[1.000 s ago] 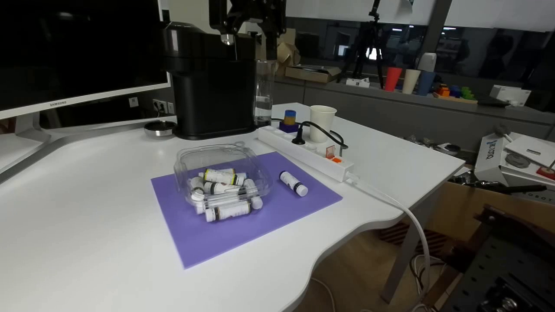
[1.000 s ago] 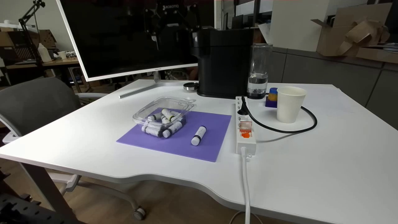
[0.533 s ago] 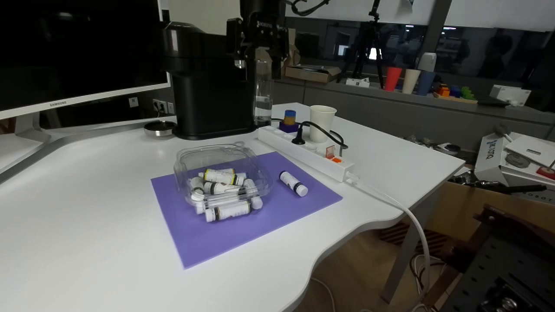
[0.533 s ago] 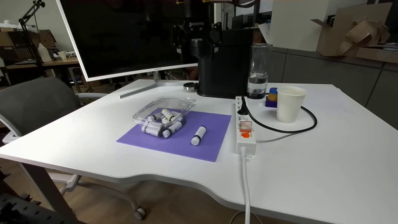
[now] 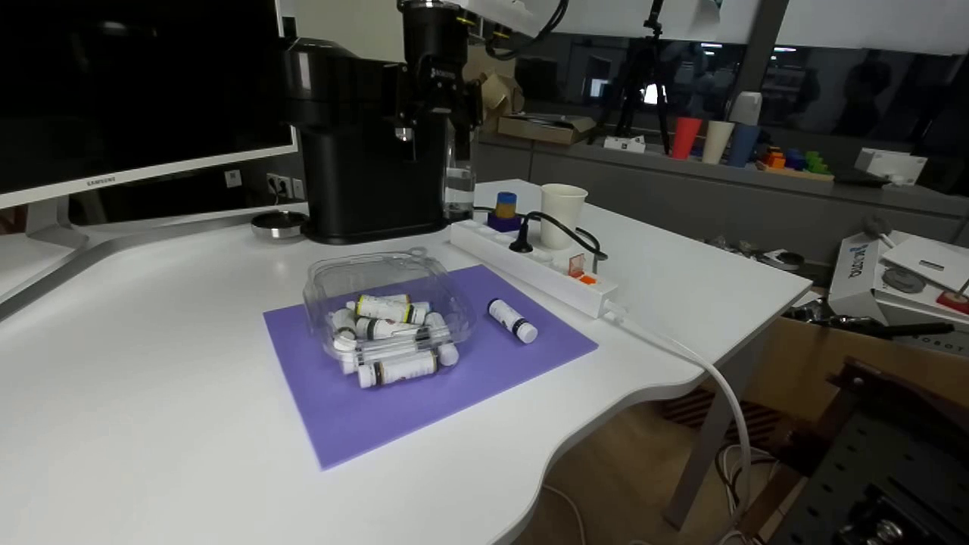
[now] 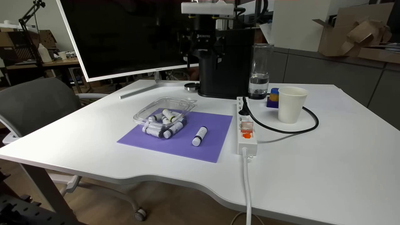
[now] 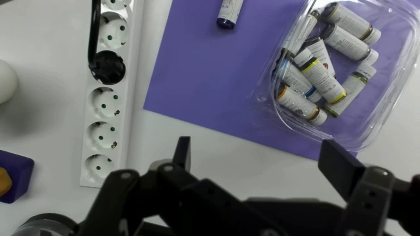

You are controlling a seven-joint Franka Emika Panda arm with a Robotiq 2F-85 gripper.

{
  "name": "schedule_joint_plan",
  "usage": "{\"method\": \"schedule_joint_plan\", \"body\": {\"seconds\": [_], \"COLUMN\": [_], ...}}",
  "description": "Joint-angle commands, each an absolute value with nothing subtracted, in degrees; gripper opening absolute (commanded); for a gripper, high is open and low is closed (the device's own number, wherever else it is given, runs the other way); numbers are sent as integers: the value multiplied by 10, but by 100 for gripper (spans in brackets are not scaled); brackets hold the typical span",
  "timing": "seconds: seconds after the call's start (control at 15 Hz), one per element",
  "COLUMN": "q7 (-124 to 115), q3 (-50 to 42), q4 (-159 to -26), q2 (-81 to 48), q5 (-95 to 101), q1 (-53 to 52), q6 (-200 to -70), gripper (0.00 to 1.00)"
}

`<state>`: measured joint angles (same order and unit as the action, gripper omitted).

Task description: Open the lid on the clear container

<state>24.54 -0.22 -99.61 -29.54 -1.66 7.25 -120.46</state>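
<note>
The clear container (image 5: 312, 327) sits on the purple mat with several small white-labelled vials in it. The lid (image 5: 371, 266) is a thin transparent cover lying over it, a small tab at its back edge; it also shows in an exterior view (image 6: 147, 110) and in the wrist view (image 7: 377, 108). Where lid and container meet is hard to tell because both are transparent. My gripper (image 7: 254, 150) is open and empty, its fingers wide apart. It hangs above the table, apart from the lid, near the black machine in both exterior views (image 5: 439, 140) (image 6: 202, 63).
The black machine (image 6: 228, 72) and a water-holding clear cylinder (image 6: 258, 84) stand behind. A white power strip (image 6: 247, 143) with a black cable, a white cup (image 6: 290, 106) and a small purple block (image 6: 272, 102) stand beside the purple mat (image 6: 212, 125). A loose vial (image 6: 200, 136) lies there.
My gripper has come down and, in an exterior view, shifted right in front of the black machine. It stays open. The container, lid and vials have not moved.
</note>
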Motion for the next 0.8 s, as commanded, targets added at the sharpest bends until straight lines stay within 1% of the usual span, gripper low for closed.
{"method": "schedule_joint_plan", "body": {"seconds": [0.0, 0.73], "q7": [270, 292], "q3": [18, 32], "q4": [-932, -837], "q2": [-345, -462], "q5": [-34, -21], "q1": [84, 81], "q6": [-1149, -1047], "gripper": [100, 100]}}
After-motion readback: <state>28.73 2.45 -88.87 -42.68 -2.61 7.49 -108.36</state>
